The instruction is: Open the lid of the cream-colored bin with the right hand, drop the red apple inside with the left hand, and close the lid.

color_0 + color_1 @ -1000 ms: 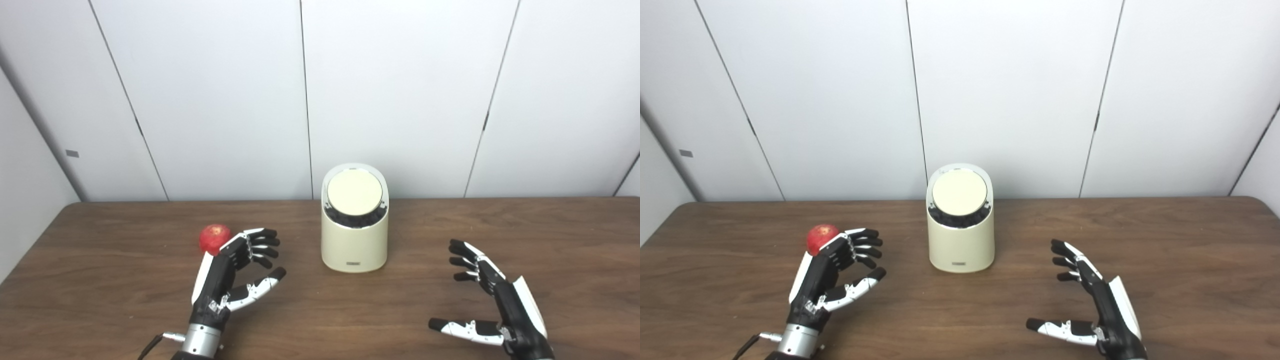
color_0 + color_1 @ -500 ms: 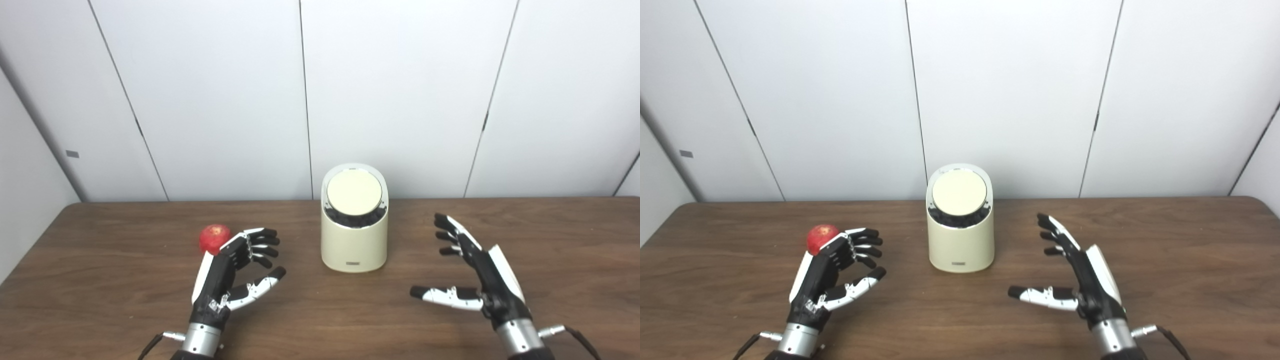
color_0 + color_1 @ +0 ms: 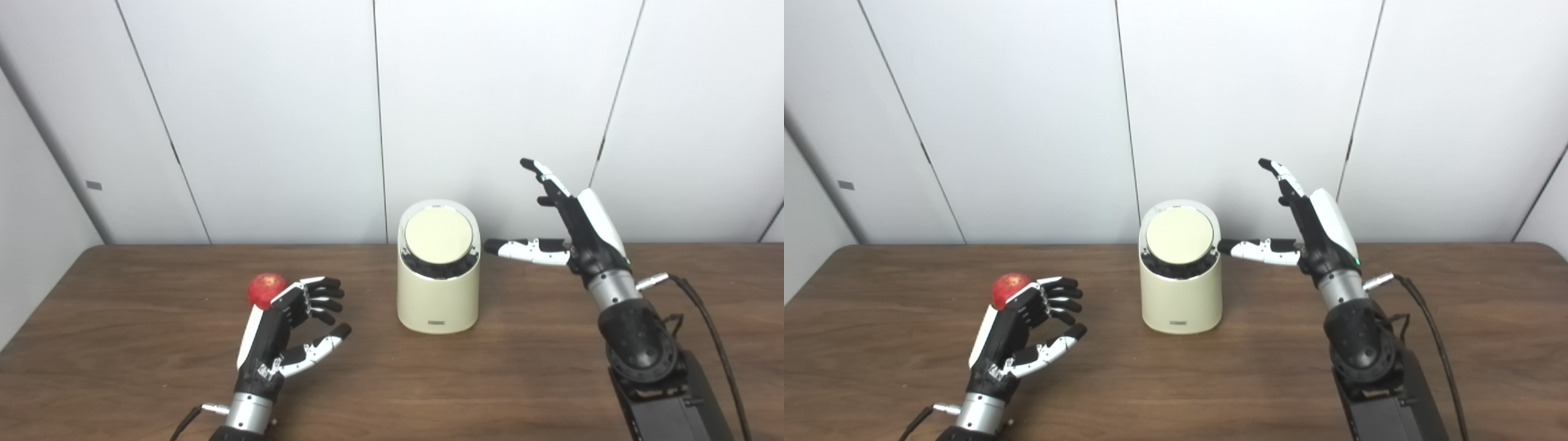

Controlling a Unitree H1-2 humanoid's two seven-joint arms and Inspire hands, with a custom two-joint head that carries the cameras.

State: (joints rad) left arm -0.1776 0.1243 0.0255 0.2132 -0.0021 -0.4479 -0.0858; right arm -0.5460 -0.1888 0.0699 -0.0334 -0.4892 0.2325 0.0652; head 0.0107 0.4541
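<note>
Cream-colored bin (image 3: 437,294), one, lid (image 3: 438,232) closed, shares the worktop (image 3: 122,343) with one red apple (image 3: 266,289). Two hands hold nothing: right hand (image 3: 572,229) spread beside the bin, left hand (image 3: 288,337) curled near the apple.

A: What is going unseen here?
B: The left hand (image 3: 278,340) is blocking the apple's (image 3: 266,289) lower right side.
A: Anything else?
B: The bin's (image 3: 437,300) inside is staying hidden under the lid (image 3: 438,231), and both forearms are running off the bottom edge.
</note>
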